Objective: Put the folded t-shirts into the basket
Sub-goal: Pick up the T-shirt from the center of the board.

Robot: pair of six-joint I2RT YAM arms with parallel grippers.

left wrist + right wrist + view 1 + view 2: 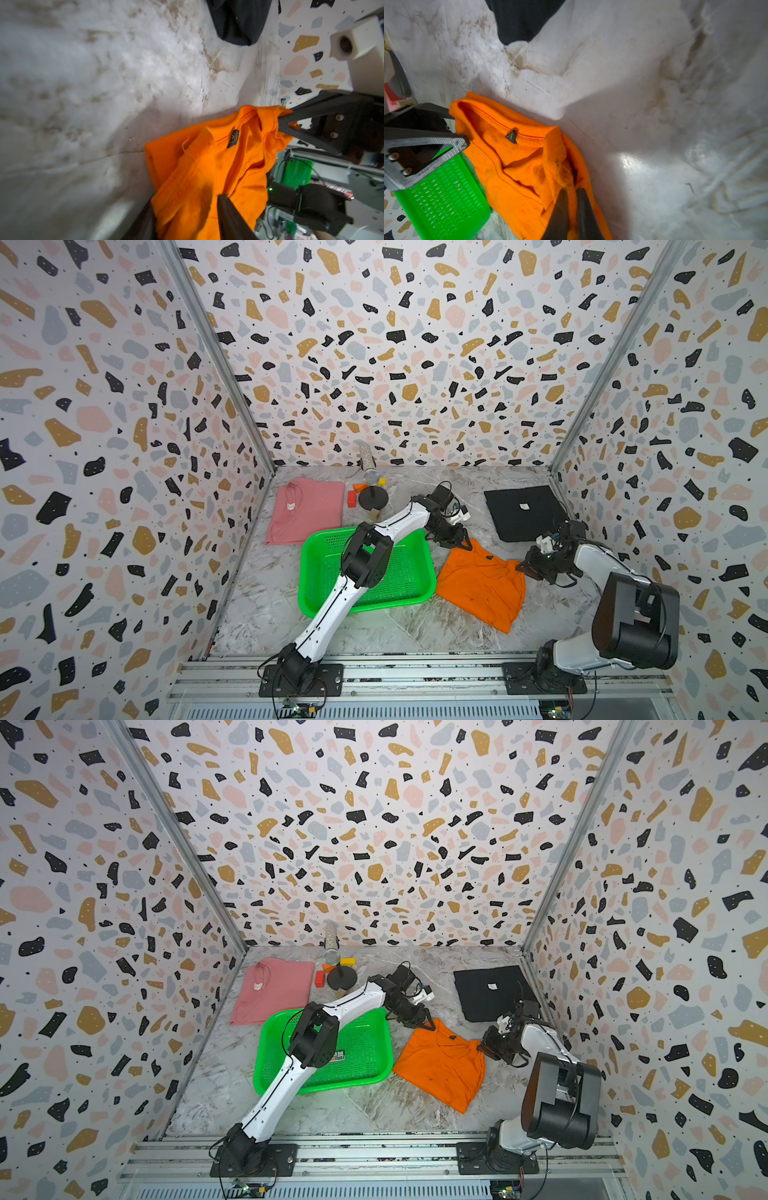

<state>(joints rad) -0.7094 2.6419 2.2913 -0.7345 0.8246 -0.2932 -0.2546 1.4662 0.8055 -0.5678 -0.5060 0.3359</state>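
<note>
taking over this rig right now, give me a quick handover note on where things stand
Left gripper: jaws apart around the orange t-shirt's corner nearest the basket, not clamped.
Right gripper: shut on the same shirt's other collar-side corner.
Orange t-shirt lies rumpled on the table beside the basket. The pink t-shirt lies flat behind the basket and the black t-shirt lies flat at the back, on the right arm's side.
Done: no shirt is in the basket.
Left: all three, probably orange first.
</note>
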